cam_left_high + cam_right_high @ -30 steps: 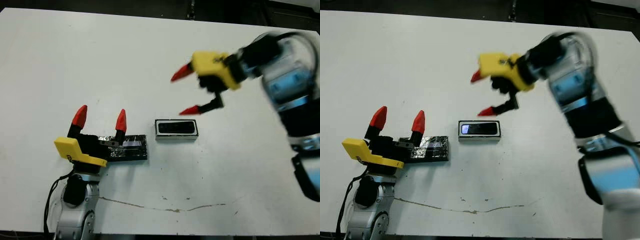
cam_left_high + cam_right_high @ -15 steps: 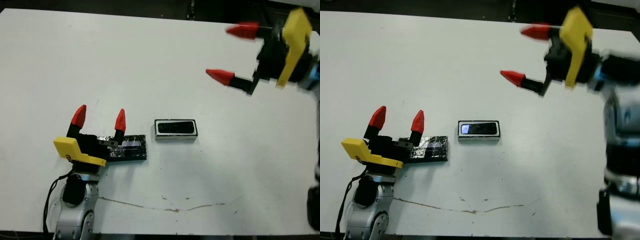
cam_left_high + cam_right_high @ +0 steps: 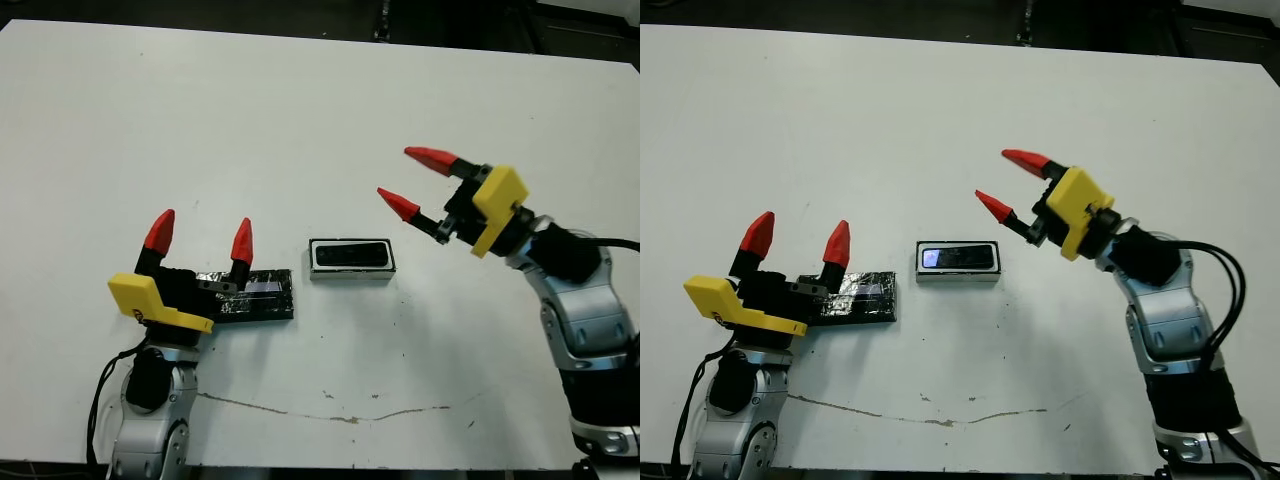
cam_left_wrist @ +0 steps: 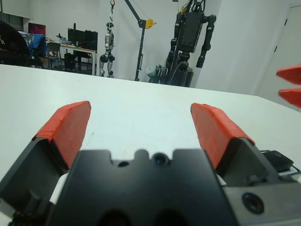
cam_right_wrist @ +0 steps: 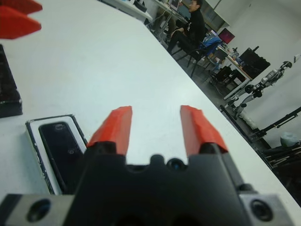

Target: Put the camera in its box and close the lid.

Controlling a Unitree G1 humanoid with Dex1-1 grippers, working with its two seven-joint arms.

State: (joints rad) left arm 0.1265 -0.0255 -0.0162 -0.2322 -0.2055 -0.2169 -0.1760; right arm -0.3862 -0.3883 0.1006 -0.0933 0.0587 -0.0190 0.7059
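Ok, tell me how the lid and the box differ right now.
The lid is a flat, glossy black slab, while the box is a shallow tray, white inside with a dark rim, holding the camera. The lid lies on the robot's left, partly hidden behind the left gripper; the box sits in full view mid-table, free of the right gripper. Both lie flat on the table, long sides across.

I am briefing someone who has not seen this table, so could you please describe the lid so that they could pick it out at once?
On the white table, look about midway back on the robot's left, right by the left tool. The lid lies flat there, a glossy black rectangle with a pale stripe. Unlike the box to its right, whose white interior frames the camera, it is solid black.
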